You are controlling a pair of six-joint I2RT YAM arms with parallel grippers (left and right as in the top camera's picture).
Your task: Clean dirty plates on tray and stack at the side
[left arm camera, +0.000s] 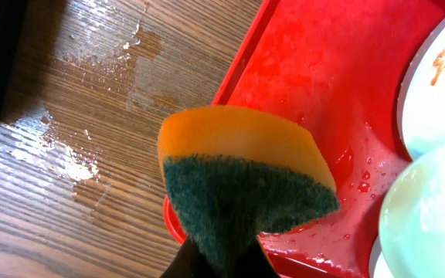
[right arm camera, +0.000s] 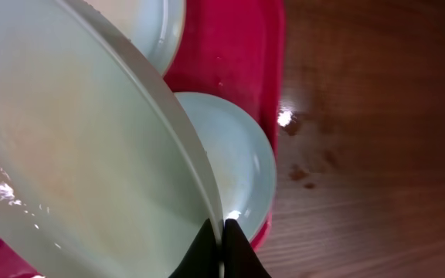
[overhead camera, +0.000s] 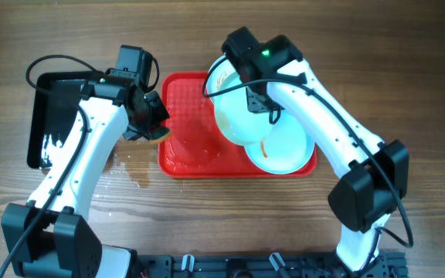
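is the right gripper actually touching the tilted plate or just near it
Touching. In the right wrist view the right gripper is closed on the rim of the tilted plate, a finger against each face, no gap.

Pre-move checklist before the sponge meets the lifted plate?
1. Right fingers pinching the lifted plate at its rim: ok.
2. Sponge held in left gripper, orange side forward: ok.
3. Lifted plate clear of the plates below: cannot tell, they overlap.
4. Lifted plate face clean: cannot tell, wet sheen.
5. Smeared plate on tray clean: not ok, orange streak.
6. Table dry: not ok, puddle beside tray.
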